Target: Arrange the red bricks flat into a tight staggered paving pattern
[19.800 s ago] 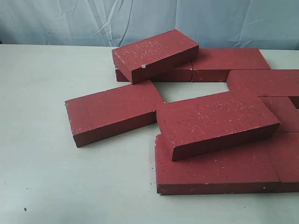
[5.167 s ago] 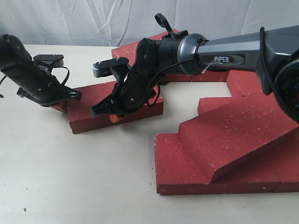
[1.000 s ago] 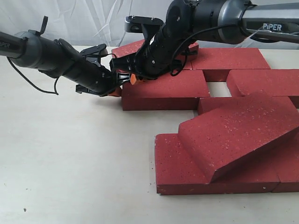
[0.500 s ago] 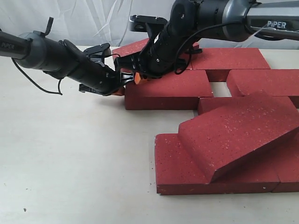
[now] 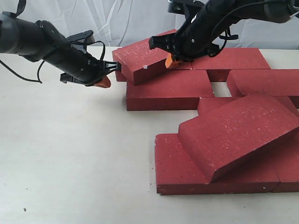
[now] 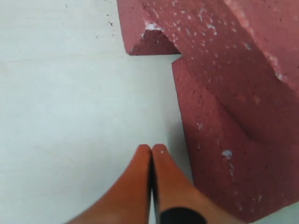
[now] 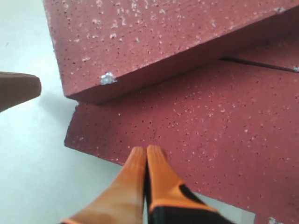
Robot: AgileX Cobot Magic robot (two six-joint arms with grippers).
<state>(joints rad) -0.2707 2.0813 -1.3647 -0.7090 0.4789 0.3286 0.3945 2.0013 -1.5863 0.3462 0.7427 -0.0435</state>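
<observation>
Nearest, a propped brick (image 5: 238, 130) leans on flat bricks (image 5: 187, 172) on the bench (image 5: 70, 154). Farther back, the left tool (image 5: 103, 82) is clenched on nothing, just beside the middle brick (image 5: 168, 88). The right tool (image 5: 171, 60), also clenched empty, is over that brick, with a tilted brick (image 5: 142, 55) between the two tools.
</observation>
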